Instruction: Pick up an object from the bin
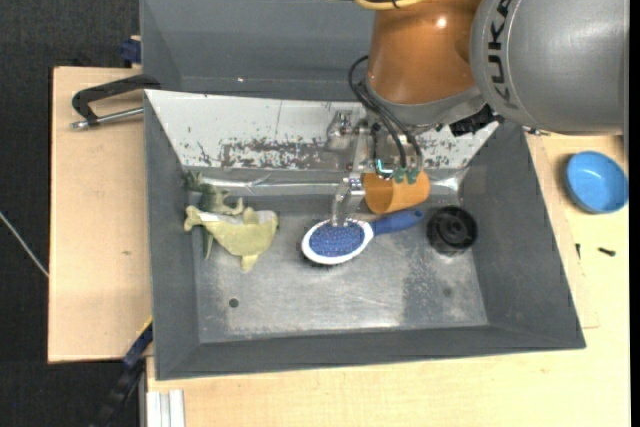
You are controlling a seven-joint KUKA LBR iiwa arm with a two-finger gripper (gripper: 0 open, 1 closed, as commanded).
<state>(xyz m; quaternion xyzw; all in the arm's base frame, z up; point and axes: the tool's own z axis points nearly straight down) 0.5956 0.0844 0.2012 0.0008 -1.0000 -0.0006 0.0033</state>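
- One gripper (355,190): you find it low over the middle of the bin (300,320), near the back wall. You cannot tell whether it is released or clenched.
- One blue oval brush (338,241), white-rimmed: just in front of the gripper, handle pointing right.
- One orange piece (395,192): just beside the gripper, at the brush handle.
- One black round piece (452,230): near the handle's right end.
- One yellow toy animal (238,233): well apart, on the left.

Even bright light, strong white glare on the back wall of the bin (250,130), faint shadows
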